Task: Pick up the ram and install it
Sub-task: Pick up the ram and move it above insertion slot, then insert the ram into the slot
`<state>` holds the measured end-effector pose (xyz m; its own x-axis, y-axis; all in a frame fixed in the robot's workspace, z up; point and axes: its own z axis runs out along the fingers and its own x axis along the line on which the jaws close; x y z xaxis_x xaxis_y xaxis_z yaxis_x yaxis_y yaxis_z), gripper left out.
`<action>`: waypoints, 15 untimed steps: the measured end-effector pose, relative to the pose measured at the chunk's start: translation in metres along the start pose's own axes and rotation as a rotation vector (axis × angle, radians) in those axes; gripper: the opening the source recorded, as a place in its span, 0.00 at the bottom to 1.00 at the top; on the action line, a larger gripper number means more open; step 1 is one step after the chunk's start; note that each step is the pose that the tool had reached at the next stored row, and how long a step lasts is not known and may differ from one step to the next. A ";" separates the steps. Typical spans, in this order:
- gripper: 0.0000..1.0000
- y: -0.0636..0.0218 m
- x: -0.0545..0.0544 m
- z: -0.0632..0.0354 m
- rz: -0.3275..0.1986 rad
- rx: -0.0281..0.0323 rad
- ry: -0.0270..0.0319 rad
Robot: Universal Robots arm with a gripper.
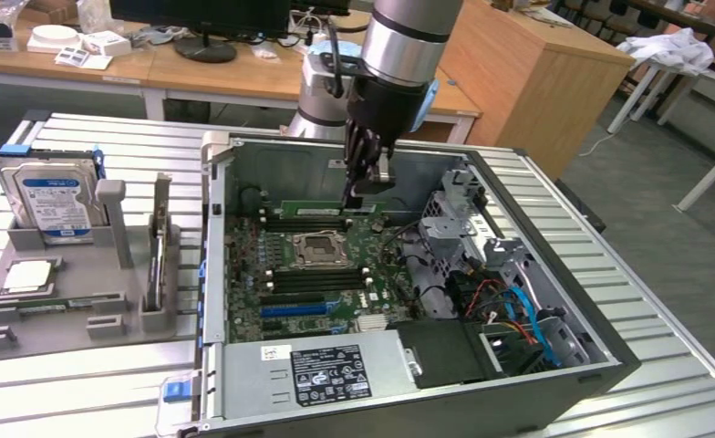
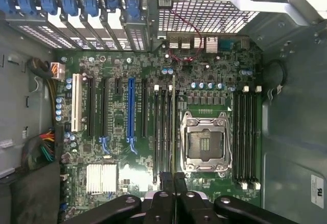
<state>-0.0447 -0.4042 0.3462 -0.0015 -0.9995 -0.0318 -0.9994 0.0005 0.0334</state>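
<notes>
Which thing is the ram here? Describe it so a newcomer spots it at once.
Look inside the open computer case to the square silver CPU socket on the motherboard. On the socket's far side in the exterior view, the gripper is shut on the ram, a thin stick lying parallel to the memory slots. It is green, while the slots beside it are black and empty.

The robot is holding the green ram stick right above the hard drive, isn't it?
Not quite. The gripper is holding the green ram stick, but above the black memory slots inside the computer case, not above the hard drive, which stands outside it. The exterior view shows this.
</notes>
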 end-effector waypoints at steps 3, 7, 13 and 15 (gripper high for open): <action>0.12 0.0000 0.000 0.0002 0.000 0.0000 0.0000; 0.12 0.0000 0.000 0.0001 0.000 0.0000 0.0000; 0.12 0.0000 0.000 0.0002 0.000 0.0000 0.0000; 0.12 -0.0001 0.000 0.0017 0.000 0.0002 -0.0003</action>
<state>-0.0447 -0.4042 0.3445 -0.0015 -0.9995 -0.0322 -0.9994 0.0004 0.0332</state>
